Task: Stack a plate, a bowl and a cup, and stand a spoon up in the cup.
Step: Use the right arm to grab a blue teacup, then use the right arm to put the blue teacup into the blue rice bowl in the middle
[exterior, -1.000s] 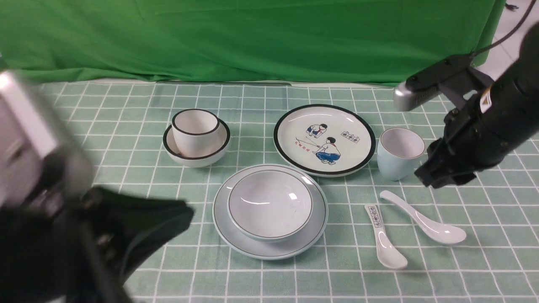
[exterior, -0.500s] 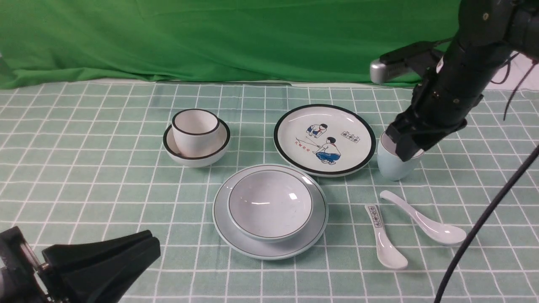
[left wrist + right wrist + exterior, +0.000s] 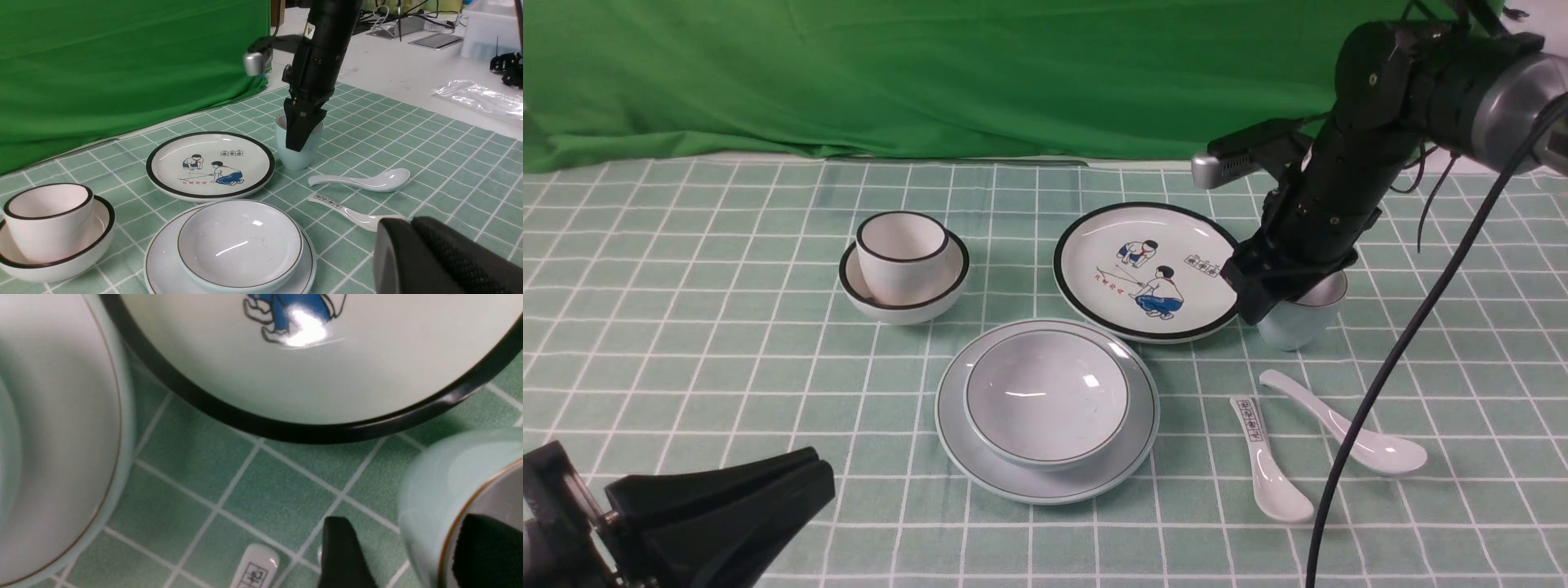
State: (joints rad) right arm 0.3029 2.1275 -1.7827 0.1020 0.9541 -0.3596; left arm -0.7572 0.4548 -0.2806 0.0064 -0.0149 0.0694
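Just beside the cartoon plate (image 3: 1088,245), right gripper (image 3: 1272,299), parted, straddles rim of the cup (image 3: 1290,331); left gripper (image 3: 813,483) closed.

Glossy glazed bowl (image 3: 1045,400), plate (image 3: 1045,487) and cup (image 3: 1294,331), shiny white ceramic spoon (image 3: 1384,451), matt checked tablecloth (image 3: 768,343), dull green fabric backdrop (image 3: 931,73)

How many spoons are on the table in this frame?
2. The plain white spoon lies nearer the robot than the pale blue cup; the printed-handle spoon lies just left of it. No others seem hidden.
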